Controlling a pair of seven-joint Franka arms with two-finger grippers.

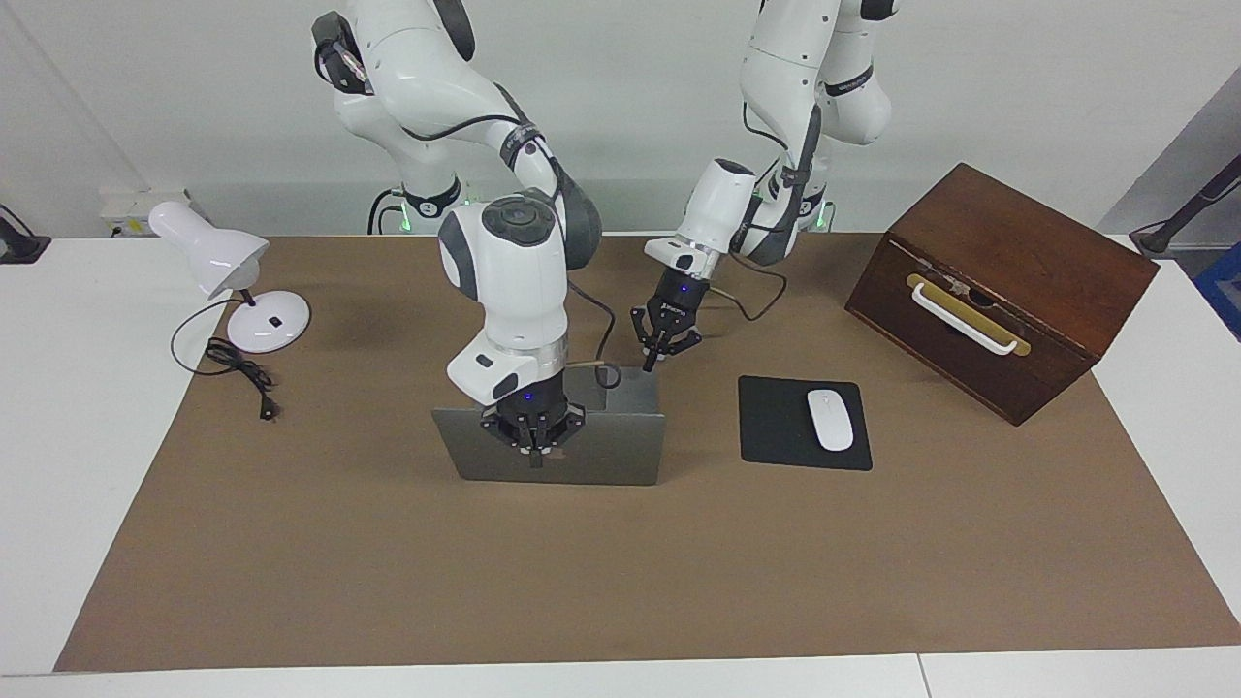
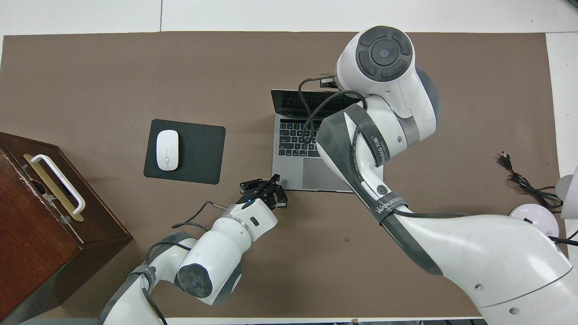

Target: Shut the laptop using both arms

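The laptop point(image 1: 557, 446) sits open near the middle of the brown table mat point(image 1: 620, 582), its lid raised and tilted so that the outer face of the lid shows in the facing view and the keyboard shows in the overhead view. The right gripper point(image 1: 531, 454) is at the outer face of the lid, near its middle, with its fingers pointing down; they are clenched. The left gripper point(image 1: 659, 351) hangs over the corner of the laptop base nearest the robots at the left arm's end, fingers closed and holding nothing. Beside the laptop, toward the left arm's end of the table, a white mouse point(image 1: 830, 419) rests on a black mouse pad point(image 1: 776, 427). Past that stands a wooden box point(image 1: 1008, 281) with a white handle. A white desk lamp point(image 1: 233, 281) stands at the right arm's end.
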